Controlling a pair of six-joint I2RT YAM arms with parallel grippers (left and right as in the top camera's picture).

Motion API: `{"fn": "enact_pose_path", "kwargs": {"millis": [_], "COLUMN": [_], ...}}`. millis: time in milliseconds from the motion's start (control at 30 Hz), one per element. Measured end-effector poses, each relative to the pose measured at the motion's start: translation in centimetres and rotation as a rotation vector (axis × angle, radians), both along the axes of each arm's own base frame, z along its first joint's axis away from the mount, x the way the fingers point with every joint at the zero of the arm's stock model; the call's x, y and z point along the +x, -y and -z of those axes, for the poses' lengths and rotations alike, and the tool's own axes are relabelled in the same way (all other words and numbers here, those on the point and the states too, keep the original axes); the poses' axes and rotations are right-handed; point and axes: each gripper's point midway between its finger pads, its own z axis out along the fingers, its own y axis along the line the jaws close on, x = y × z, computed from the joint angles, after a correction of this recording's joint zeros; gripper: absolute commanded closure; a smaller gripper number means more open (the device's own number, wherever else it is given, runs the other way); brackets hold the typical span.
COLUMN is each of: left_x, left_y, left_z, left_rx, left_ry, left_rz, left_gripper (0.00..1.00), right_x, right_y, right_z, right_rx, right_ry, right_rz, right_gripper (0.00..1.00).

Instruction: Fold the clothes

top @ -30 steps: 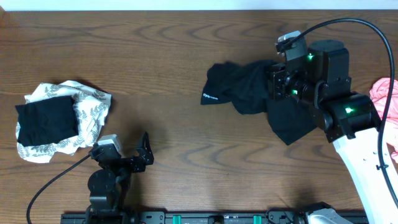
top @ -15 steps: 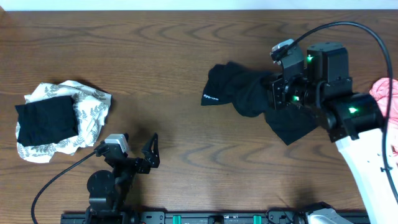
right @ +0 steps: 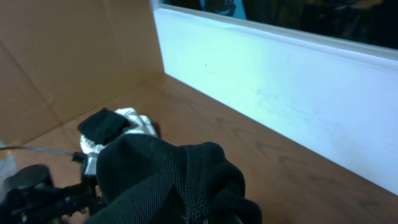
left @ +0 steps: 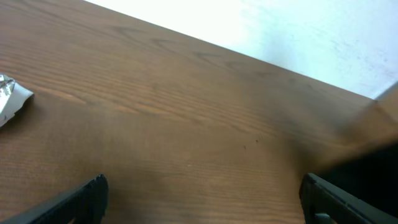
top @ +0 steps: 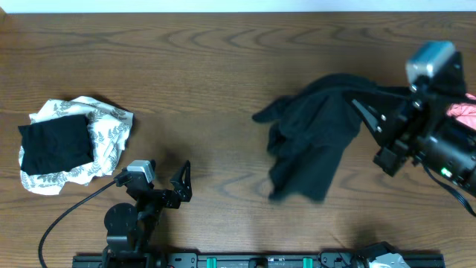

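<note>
Right pincer (top: pixel 364 113) clamping black shirt (top: pixel 312 145), loose edges draped over table (top: pixel 216 67)

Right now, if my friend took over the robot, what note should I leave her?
Left tool: open, empty, near the front edge of the table.
Right tool: shut on the black shirt, held up and bunched, not spread.
Leaf-print cloth: crumpled at far left, a black piece on top. Pink cloth: at the right edge.
Done: shirt picked up.
Left: lay the shirt flat and fold it; the leaf-print cloth looks unfolded too.
</note>
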Motion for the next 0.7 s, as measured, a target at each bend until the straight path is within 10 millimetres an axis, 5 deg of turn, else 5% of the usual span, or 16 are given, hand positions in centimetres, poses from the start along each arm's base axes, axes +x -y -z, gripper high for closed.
{"fn": "enact_pose_path", "kwargs": {"millis": [133,400,633,700], "left_x": [0.0,-0.3,-0.6,-0.6], "left_y": [0.0,0.6,1.4,1.5], "left_z": [0.1,0.5,0.5,0.5], "left_rx": [0.000,-0.011,-0.050,-0.053], "left_ry": [-0.005,-0.026,-0.036,-0.037], "left_rz": [0.001,0.033,0.074,0.078], "left_gripper": [0.02,0.02,0.02,0.02], "right_x": [1.6,7.9,10.7,12.4], "right_y": [-0.8,-3.4,-5.4,-5.6], "right_z": [2.6,10.6,15.8,17.6], "right_rx": [-0.033,-0.119,-0.186,-0.216], "right_ry": [-0.109,-0.394,-0.538,-0.564], "right_rz": [-0.019,-0.067,-0.084,-0.060], "right_gripper": [0.99,0.99,0.98,0.73]}}
